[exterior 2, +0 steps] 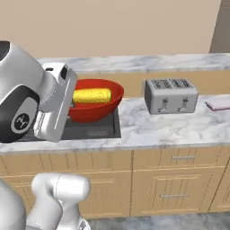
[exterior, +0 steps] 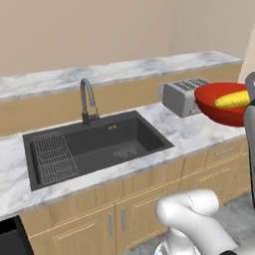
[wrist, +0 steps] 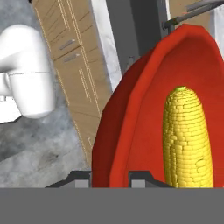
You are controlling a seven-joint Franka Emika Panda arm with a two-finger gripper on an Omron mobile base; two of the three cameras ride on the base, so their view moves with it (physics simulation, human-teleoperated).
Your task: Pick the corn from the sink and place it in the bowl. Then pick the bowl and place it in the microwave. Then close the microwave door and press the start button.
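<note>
At the near rim of the bowl point(wrist: 131, 131), the end effector point(wrist: 110, 177) has its two dark finger tips standing one on each side of the red wall, partly closed and clamped on it, one tip outside the bowl and one inside. The bowl is carried clear of the bench point(exterior 2: 170, 126), held in the air and tipped only slightly. The corn point(wrist: 188, 140) lies inside the bowl on its floor, its pale green tip pointing away from the end effector in the hand view and its yellow body running along the bowl's length. In the right base view the bowl point(exterior 2: 96, 110) hangs above the right edge of the sink point(exterior 2: 90, 130), with the corn point(exterior 2: 92, 95) lying crosswise in it and the white wrist of the arm just beside the bowl's left side. To the right of the bowl, a silver toaster point(exterior 2: 170, 95) stands on the marble bench, apart from it. In the left base view the bowl point(exterior: 221, 107) floats to the right of the toaster point(exterior: 182, 97), and the dark sink point(exterior: 94, 147) lies well to the left of the bowl, with a wire rack point(exterior: 54, 158) in its left part and a curved faucet point(exterior: 88, 102) behind it. Wooden cabinets point(exterior 2: 175, 179) run below the bench.
</note>
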